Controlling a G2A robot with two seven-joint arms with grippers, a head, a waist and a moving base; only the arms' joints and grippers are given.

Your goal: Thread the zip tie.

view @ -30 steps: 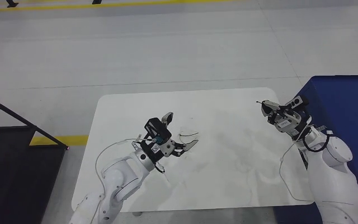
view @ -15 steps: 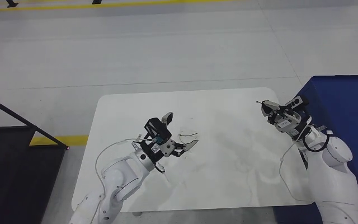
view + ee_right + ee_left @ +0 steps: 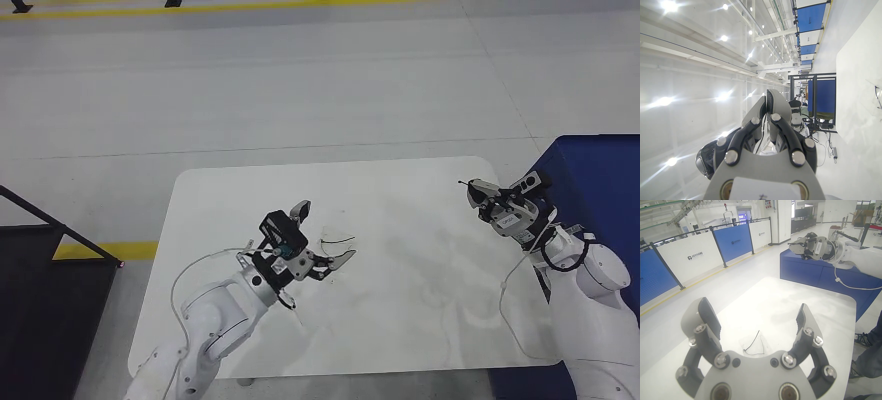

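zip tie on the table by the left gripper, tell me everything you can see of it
The zip tie is a thin black strand, plastic by its look, bent into a loose open curve with its ends apart. It lies flat on the white table, seemingly on a clear plastic sheet, below the gap between the open left gripper's fingers. Nothing grips it.

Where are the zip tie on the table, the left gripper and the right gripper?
zip tie [image 3: 752, 340], left wrist view, mid strand.
left gripper [image 3: 753, 303], left wrist view, between fingertips.
right gripper [image 3: 474, 188], top view, closed fingertips.
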